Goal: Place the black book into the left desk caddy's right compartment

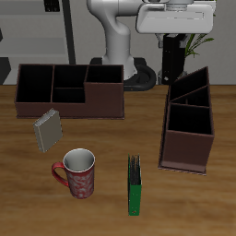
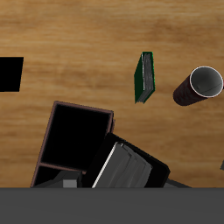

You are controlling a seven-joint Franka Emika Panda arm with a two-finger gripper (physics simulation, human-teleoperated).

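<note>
My gripper (image 1: 173, 44) hangs at the back of the table, shut on the black book (image 1: 174, 66), which it holds upright in the air above the far end of the left desk caddy (image 1: 189, 124). That caddy is dark brown, narrow and deep. Its large right compartment (image 1: 187, 147) is the end cell nearest the table's front edge and is empty. In the wrist view the black book (image 2: 131, 168), with pale page edges, is close to the camera and covers part of the caddy (image 2: 52, 166). The big dark cell (image 2: 79, 136) lies beside it. My fingertips are hidden there.
A wide brown caddy (image 1: 72, 89) stands at the back. A grey book (image 1: 48, 131) stands in front of it. A red mug (image 1: 78, 173) and an upright green book (image 1: 135, 184) are near the front edge. They also show in the wrist view: mug (image 2: 199, 86), green book (image 2: 144, 77).
</note>
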